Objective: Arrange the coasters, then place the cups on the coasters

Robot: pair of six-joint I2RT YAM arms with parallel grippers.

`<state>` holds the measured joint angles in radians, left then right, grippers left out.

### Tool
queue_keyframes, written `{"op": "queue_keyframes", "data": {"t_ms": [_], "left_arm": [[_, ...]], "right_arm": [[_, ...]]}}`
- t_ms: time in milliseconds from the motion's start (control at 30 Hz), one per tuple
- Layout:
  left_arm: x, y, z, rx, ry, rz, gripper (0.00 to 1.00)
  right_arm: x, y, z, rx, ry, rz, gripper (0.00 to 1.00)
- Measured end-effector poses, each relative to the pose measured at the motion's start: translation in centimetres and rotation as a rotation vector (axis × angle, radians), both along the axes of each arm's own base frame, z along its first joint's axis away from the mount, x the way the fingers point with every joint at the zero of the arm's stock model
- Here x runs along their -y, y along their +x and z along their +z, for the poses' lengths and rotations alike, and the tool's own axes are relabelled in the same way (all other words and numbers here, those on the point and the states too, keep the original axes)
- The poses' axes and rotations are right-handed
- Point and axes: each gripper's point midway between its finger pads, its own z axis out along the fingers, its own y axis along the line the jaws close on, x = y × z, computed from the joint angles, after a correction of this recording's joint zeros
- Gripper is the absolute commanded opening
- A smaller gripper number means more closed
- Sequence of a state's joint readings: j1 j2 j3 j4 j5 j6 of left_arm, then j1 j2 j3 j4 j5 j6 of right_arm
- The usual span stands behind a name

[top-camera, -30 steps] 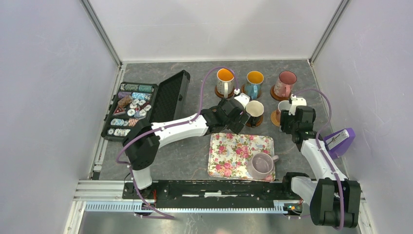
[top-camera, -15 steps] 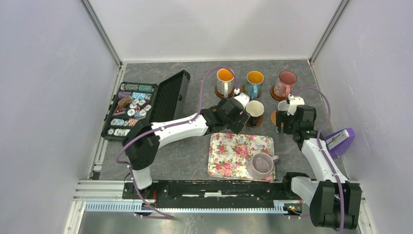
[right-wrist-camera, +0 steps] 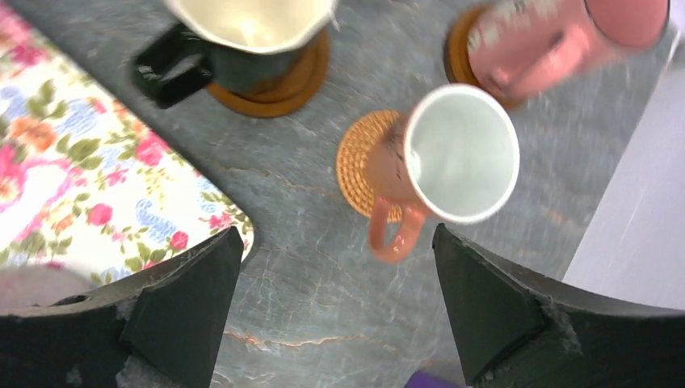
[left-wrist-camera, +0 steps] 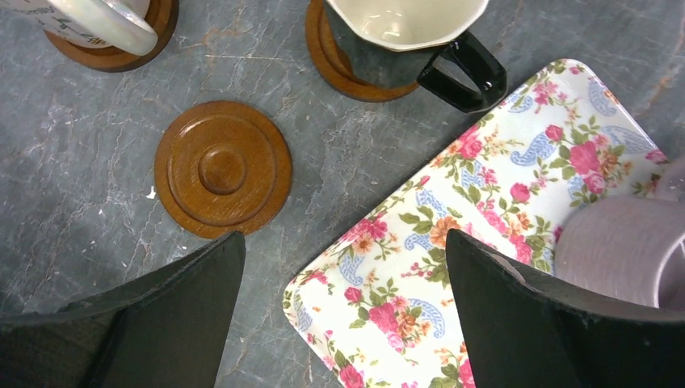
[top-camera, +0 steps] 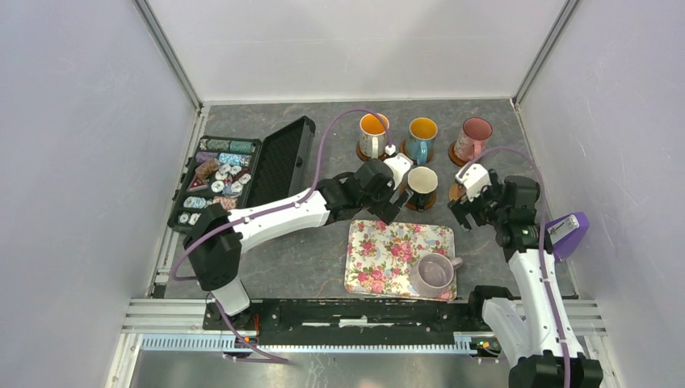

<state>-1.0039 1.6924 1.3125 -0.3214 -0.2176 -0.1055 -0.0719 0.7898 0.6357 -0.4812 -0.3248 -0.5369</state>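
In the top view three cups stand on dark coasters in the back row: white patterned (top-camera: 373,134), blue (top-camera: 421,138) and pink (top-camera: 473,138). The black cup (left-wrist-camera: 401,36) sits on a brown coaster, and beside it lies an empty dark brown coaster (left-wrist-camera: 223,168). My left gripper (left-wrist-camera: 343,242) hangs open over the gap between that coaster and the floral tray (left-wrist-camera: 493,194). The lilac cup (top-camera: 434,273) stands on the tray. A white-pink cup (right-wrist-camera: 460,153) rests on the tan cork coaster (right-wrist-camera: 359,166). My right gripper (right-wrist-camera: 338,234) is open just in front of it, holding nothing.
An open black case of poker chips (top-camera: 218,182) lies at the left. A purple object (top-camera: 564,233) sits by the right wall, close to my right arm. Walls enclose the table on three sides.
My right gripper has opened and drawn back from the white-pink cup, which stays on the cork coaster. The left arm has shifted slightly left, still open.
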Motion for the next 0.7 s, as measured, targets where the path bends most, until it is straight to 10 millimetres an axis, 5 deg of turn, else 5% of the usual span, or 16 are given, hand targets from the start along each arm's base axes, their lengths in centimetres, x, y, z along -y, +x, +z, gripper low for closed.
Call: {"op": "queue_keyframes", "data": {"t_ms": [167, 333, 700], "left_arm": [[0.0, -0.6, 0.7, -0.033, -0.03, -0.054, 1.0], [-0.4, -0.5, 0.9, -0.065, -0.048, -0.07, 1.0], [-2.0, 0.8, 1.0, -0.088, -0.054, -0.038, 1.0]], "right_arm": [[-2.4, -1.4, 1.3, 0.046, -0.129, 0.342, 0.81], [-4.0, -3.7, -0.7, -0.054, -0.208, 0.66, 0.72], [-4.9, -6.8, -2.5, -0.131, -0.283, 1.042, 0.78]]}}
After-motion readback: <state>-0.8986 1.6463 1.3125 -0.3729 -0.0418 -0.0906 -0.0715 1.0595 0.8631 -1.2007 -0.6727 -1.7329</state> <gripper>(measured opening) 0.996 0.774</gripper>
